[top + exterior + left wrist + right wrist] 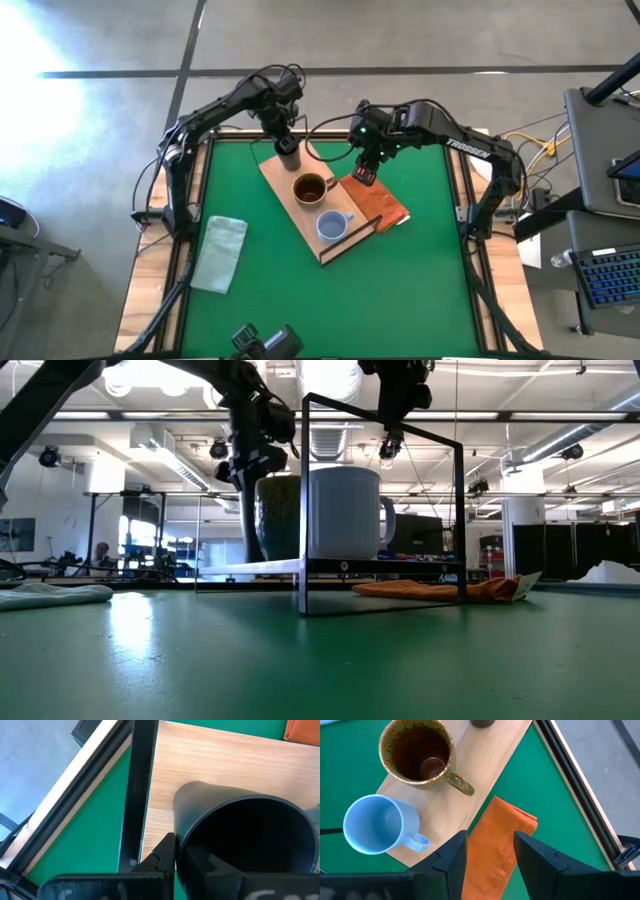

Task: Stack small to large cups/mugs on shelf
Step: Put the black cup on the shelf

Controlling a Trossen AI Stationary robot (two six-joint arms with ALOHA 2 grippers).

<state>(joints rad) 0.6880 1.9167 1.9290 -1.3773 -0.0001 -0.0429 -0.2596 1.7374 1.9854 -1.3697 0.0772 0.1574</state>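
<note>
The shelf (322,205), a tan wooden board, lies diagonally on the green table (300,290); its long axis runs from the far-left corner toward the near right. All three vessels stand upright on it, in line along that axis. The black cup (289,155) is at the shelf's far end, the brown mug (311,188) at the middle, the light blue mug (332,227) at the near end. Both mug handles point off the shelf's right edge, toward the orange cloth (380,205) lying just beside it.

The left gripper (284,138) is directly over the black cup, its fingers (162,855) straddling the rim, one outside the wall and one inside; they are shut on the wall. The left arm is plainly the nearer one to that cup.

The right gripper (489,851) hangs over the orange cloth, jaws parted and holding nothing, the mugs just beyond it.

A pale cloth (220,253) lies well left of the shelf.
</note>
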